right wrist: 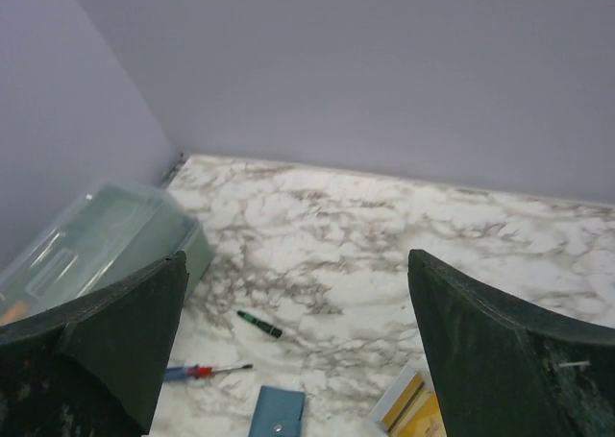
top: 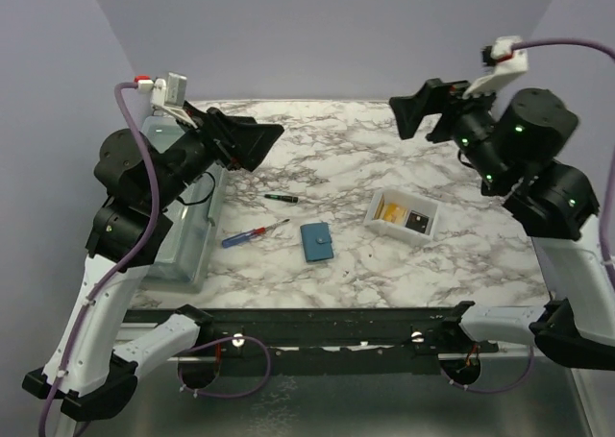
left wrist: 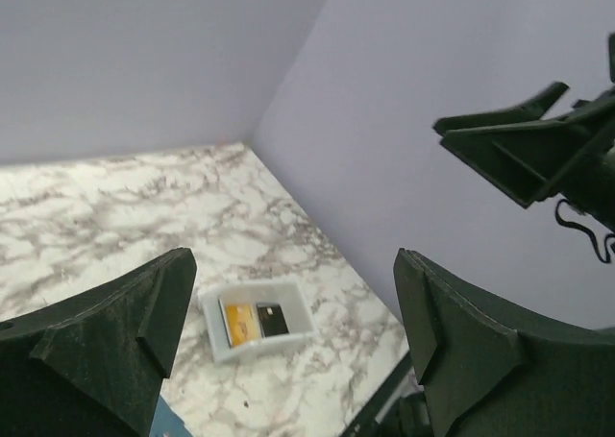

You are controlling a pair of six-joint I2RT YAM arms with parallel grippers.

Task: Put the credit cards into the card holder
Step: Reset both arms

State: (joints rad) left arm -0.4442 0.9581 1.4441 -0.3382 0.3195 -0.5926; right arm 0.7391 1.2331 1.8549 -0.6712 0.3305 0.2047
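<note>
Table [top: 327, 158]: white marble pattern, grey veining. Shallow white rectangular tray [top: 398, 231] holds a flat golden-orange credit card [top: 389, 209] with a black card [top: 417, 223] beside it. Left of the tray, apart from it: card holder [top: 316, 242], a small teal-blue rectangle lying flat and closed. Farther left of the tray: red-and-blue screwdriver [top: 252, 233] and small green-and-black marker pen. Farthest left: clear plastic bin [top: 183, 235]. Left tool [top: 252, 141] and right tool [top: 428, 115]: dark wedge-shaped fingers spread wide, raised above tray level, gripping nothing.
</note>
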